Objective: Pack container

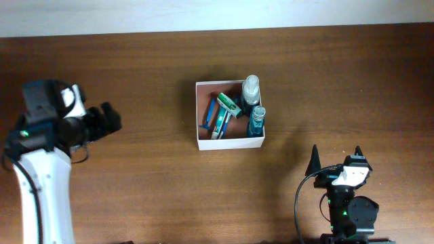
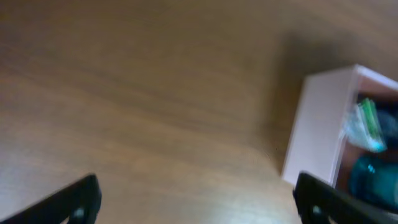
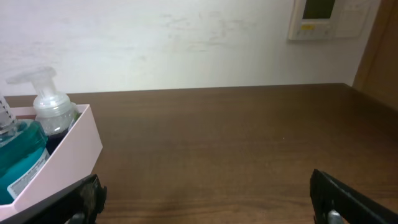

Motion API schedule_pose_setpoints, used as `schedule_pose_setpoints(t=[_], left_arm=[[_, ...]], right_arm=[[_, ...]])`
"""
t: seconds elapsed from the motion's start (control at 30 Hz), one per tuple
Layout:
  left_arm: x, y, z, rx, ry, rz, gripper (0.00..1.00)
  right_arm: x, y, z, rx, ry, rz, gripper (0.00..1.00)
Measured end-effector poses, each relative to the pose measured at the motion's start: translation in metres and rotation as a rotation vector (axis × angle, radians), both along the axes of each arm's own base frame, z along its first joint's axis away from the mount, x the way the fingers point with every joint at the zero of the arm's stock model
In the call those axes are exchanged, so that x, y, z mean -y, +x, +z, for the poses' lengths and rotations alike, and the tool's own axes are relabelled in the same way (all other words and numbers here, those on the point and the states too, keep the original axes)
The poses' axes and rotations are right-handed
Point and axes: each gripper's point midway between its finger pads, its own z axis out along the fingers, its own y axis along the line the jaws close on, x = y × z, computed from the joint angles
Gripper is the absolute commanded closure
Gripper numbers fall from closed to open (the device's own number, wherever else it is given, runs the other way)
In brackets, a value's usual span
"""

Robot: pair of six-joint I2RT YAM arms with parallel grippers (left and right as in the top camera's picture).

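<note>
Overhead view: the container point(image 1: 230, 143) sits open side up on the brown counter point(image 1: 135, 61), about mid-frame. It has white walls and a pinkish floor.

Contents, all inside the walls:
- A clear pump bottle point(image 1: 251, 87) is in the right corner on the side away from the robot.
- A blue-liquid bottle point(image 1: 256, 122) is just nearer than the pump bottle, against the right wall.
- A green-and-white tube point(image 1: 228, 102) lies slanted near the middle.
- A blue-and-white tube point(image 1: 219, 123) lies beside the green one, toward the left wall.
- The items overlap, and contacts between them cannot be resolved.

Left fingers point(image 1: 110, 120): well to the left of the container, about level with it and pointing toward it. The left wrist view is blurred. It shows the two dark fingers at the lower corners, spread wide, with only bare counter between them and nothing held. A container wall stands to the right of them, with something green and something teal showing inside.

Right fingers point(image 1: 314, 161): nearer the robot than the container and off to its right, well apart from it. The right wrist view shows both fingers at the bottom corners, released and wide, with bare counter between them and nothing gripped. The container is at the left edge of that view, with the pump bottle and the blue bottle upright inside. Behind the counter is a pale wall with a small wall panel point(image 3: 323, 18) at upper right.
</note>
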Motion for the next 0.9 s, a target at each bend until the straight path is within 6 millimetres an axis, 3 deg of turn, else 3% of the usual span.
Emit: schedule_pose_setpoints(t=[0.07, 0.13, 0.2, 0.3, 0.77, 0.9], left_arm=[[0.019, 0.019, 0.014, 0.183, 0.041, -0.079, 0.01], [0.046, 0.025, 0.025, 0.338, 0.072, -0.174, 0.01], [0.073, 0.022, 0.032, 0.486, 0.087, -0.266, 0.00], [0.093, 0.009, 0.035, 0.652, 0.105, -0.333, 0.01], [0.128, -0.068, 0.015, 1.200, 0.194, -0.512, 0.01], [0.131, -0.077, 0.003, 1.234, 0.211, -0.539, 0.01]], right_arm=[[0.000, 0.000, 0.000, 0.000, 0.000, 0.000, 0.02], [0.000, 0.000, 0.000, 0.001, -0.001, -0.001, 0.02], [0.000, 0.000, 0.000, 0.001, -0.002, -0.001, 0.02], [0.000, 0.000, 0.000, 0.001, -0.001, 0.000, 0.02], [0.000, 0.000, 0.000, 0.002, -0.001, 0.000, 0.02], [0.000, 0.000, 0.000, 0.001, -0.001, 0.000, 0.02]])
